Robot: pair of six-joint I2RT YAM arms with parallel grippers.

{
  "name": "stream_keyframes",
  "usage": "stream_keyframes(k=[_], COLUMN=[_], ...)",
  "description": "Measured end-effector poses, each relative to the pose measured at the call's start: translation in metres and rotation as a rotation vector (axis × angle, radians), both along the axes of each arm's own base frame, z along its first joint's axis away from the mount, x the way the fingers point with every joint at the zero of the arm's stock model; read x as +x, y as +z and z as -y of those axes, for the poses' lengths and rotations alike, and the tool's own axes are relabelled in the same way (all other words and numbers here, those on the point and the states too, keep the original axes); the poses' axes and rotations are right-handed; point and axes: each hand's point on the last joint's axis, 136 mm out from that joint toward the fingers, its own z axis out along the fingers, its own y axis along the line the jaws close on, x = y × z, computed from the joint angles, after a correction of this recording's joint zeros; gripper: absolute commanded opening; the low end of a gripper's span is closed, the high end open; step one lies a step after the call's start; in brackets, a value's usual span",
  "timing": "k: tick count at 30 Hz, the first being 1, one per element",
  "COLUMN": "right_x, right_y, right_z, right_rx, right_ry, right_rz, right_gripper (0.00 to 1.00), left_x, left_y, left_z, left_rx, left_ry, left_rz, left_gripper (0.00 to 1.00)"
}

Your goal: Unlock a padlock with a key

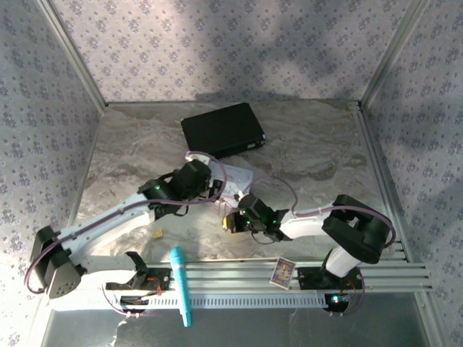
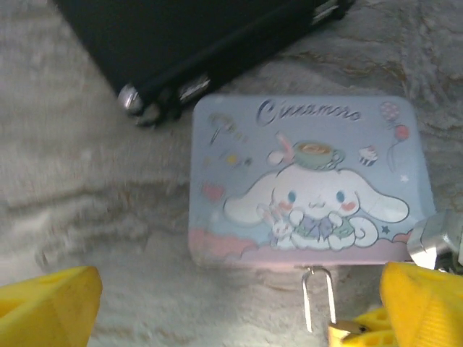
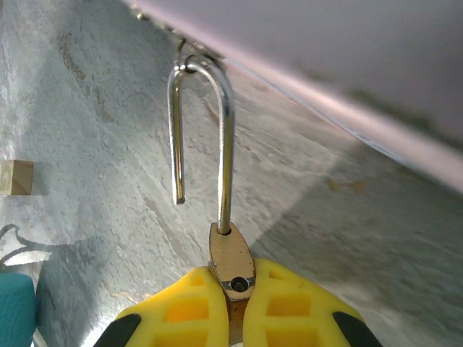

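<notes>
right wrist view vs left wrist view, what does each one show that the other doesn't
Right wrist: the brass body of the padlock clamped in the right gripper, one leg of the shackle out of the body, and a small tan cube. Left wrist: the printed lid of the pastel tin from above, and the black case behind it. Both: the shackle's loop at the tin's edge, and the marbled table.

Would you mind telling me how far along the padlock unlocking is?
Done, apparently: the padlock looks unlocked, with one leg of its shackle free of the body. In hand: the right gripper clamps the body. Remaining: the shackle hangs hooked through a loop on the tin.
</notes>
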Motion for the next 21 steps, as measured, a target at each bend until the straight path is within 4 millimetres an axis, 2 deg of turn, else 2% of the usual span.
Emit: stream_keyframes(k=[3,6,9,16,21], right_x=[-0.002,0.0,0.003,0.01,0.004], right_y=[0.001,0.004,0.006,0.005,0.001], right_z=[0.015,0.026,0.034,0.066,0.081], right_rx=[0.032,0.061,0.086,0.137,0.107], right_ry=[-0.007,-0.018,-0.026,-0.071,-0.093], right_rz=[-0.017,-0.027,-0.042,-0.089,-0.146], right_gripper=[0.0,0.0,0.0,0.0,0.0], left_x=[0.003,0.003,-0.001,-0.01,-0.012], left_y=[-0.011,-0.035,-0.059,-0.085,-0.096], left_z=[0.031,0.054,0.069,0.087,0.088], left_rx=[0.158,0.3,0.398,0.539,0.554], left_ry=[-0.159,-0.298,-0.411,-0.583,-0.621], left_rz=[0.002,-0.032,-0.082,-0.105,-0.135], left_gripper=[0.86,0.85,0.84,0.83,0.7])
